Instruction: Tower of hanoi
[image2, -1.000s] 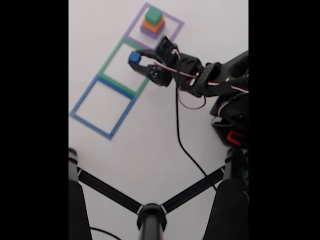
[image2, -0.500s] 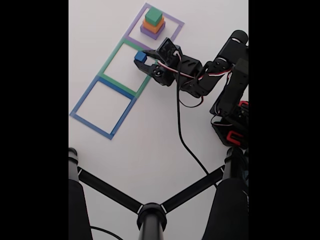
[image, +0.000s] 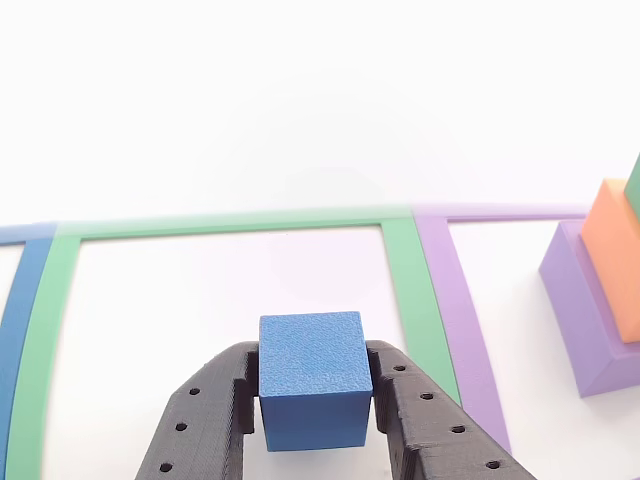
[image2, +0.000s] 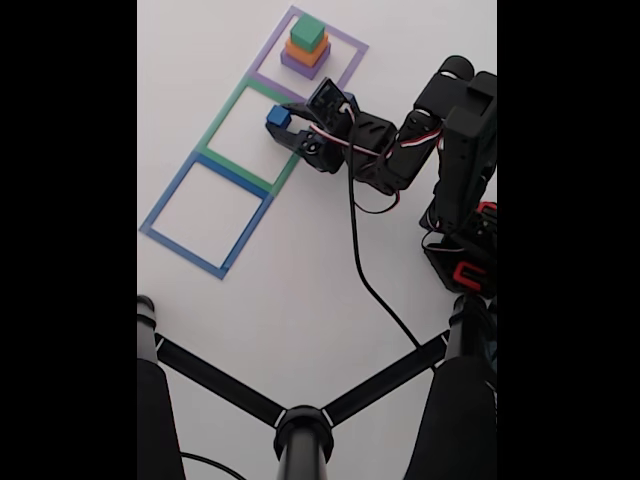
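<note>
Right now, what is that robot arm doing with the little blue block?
The gripper is shut on the blue cube, holding it over the green taped square in the fixed view. The other three blocks sit stacked inside the purple taped square: the purple block at the bottom, the orange block on it, and the green cube on top. The blue taped square has no block in it. It looks like a Tower of Hanoi game with the smallest piece being moved.

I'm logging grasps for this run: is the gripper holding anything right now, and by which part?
Yes. The gripper is shut on the small blue cube, its two fingers pressing the cube's opposite side faces, low on the block, above the green taped square.
</note>
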